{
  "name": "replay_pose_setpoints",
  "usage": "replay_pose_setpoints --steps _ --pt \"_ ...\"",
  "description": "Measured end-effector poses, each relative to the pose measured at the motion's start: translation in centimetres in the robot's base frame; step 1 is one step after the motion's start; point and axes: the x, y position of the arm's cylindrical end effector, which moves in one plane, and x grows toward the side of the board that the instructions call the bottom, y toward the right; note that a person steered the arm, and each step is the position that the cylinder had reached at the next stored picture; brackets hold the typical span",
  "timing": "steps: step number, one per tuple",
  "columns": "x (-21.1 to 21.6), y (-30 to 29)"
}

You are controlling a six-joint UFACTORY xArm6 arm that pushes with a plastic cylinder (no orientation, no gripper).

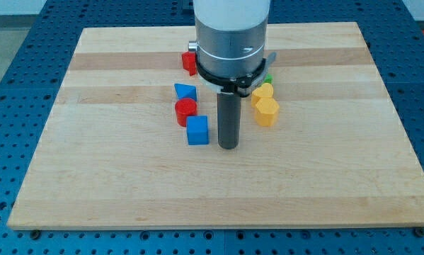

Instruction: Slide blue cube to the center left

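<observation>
The blue cube (pixel 197 131) lies on the wooden board (pixel 91 177) just left of the board's middle. My tip (pixel 228 146) stands right next to it, on the cube's right side, with a narrow gap between them. A red cylinder (pixel 185 110) touches the cube's top left corner. A blue triangular block (pixel 185 91) lies just above the red cylinder.
A red block (pixel 189 63) lies near the view's top, partly hidden by the arm. Two yellow blocks (pixel 265 106) lie right of the rod, with a green block (pixel 268 78) peeking out above them. The arm's grey body (pixel 231 35) hides the board behind it.
</observation>
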Motion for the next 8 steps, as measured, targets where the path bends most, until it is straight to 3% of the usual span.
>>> replay_pose_setpoints --steps 6,7,8 --pt "-3.0 -16.8" --pt "-4.0 -18.9" --pt "-2.4 -17.6"
